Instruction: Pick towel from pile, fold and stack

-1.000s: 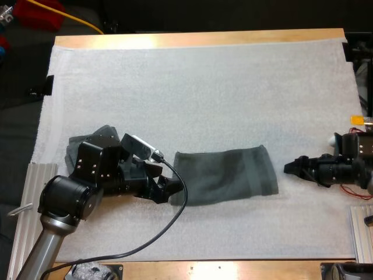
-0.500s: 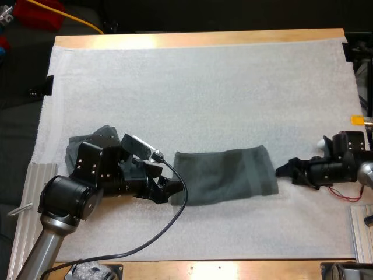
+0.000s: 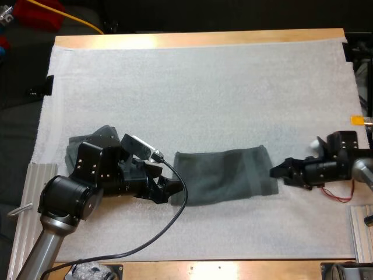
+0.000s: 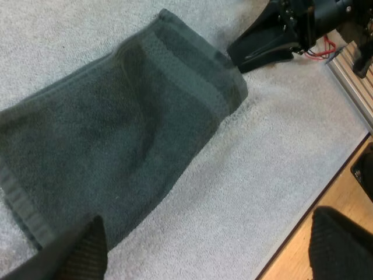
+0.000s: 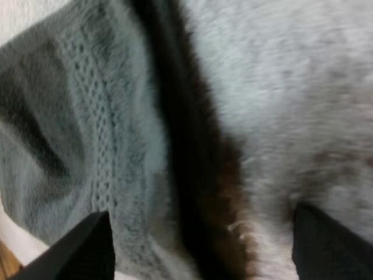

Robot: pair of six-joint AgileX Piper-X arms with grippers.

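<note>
The wooden table (image 3: 198, 38) carries a white mat (image 3: 204, 93) that covers nearly all of its top, leaving a strip of bare wood along the far and near edges.

On the mat, about midway between its left and right edges and closer to its near edge than to its far one, lies the folded towel (image 3: 224, 175). It is dark grey-green and flattened into 1 long band running left to right, with a woven border at its right end.

The crumpled towel (image 3: 78, 146), the same colour, sits close to the mat's left edge. It is partly hidden under my left arm and lies apart from the folded towel.

My left gripper (image 3: 165, 188) is raised high over the folded towel's left end with its jaws released. In the left wrist view its 2 fingers (image 4: 81, 254) stand wide apart, one over the towel's end and the other off the cloth, and they grasp nothing.

My right gripper (image 3: 278, 173) reaches in from the mat's right edge, its tips at the towel's right end. Whether they touch the cloth, I cannot tell. In the right wrist view its fingers (image 5: 87, 248) are spread, with the towel's bordered edge and bare mat between them, so these jaws are released too and grasp nothing
</note>
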